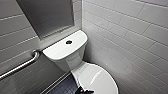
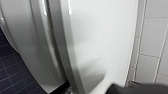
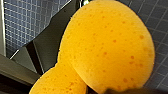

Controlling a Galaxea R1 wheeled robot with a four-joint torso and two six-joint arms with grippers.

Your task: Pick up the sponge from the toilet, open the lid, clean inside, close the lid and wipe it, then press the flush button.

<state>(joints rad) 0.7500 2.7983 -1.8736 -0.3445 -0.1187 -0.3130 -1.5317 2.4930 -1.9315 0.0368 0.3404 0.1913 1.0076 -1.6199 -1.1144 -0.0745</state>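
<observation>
Sponge (image 3: 107,47), orange and pocked, bulges in two rounded lobes with a narrow waist between them. The right gripper (image 3: 100,90) seems to be clenched on it there, though the grip itself is mostly hidden. The sponge hangs clear above the dark tiled floor (image 3: 160,22). The left gripper (image 2: 132,88) is a dark shape close over the toilet's lid (image 2: 100,37), and I cannot tell whether it is released or clenched. In the head view the toilet (image 1: 72,60) stands in a corner with its glossy white oval lid down over the bowl. A small dark piece of the robot (image 1: 84,90) shows at the lid's near edge, on the floor side. Behind the lid, the flush button (image 1: 69,42) sits in the middle of the flat tank cover (image 1: 58,51). White wall tiles (image 1: 130,32) run close along one side of the toilet. On the toilet's other side a metal grab rail (image 1: 22,65) slants along the wall, and a grey niche (image 1: 47,15) is set in above the tank.
</observation>
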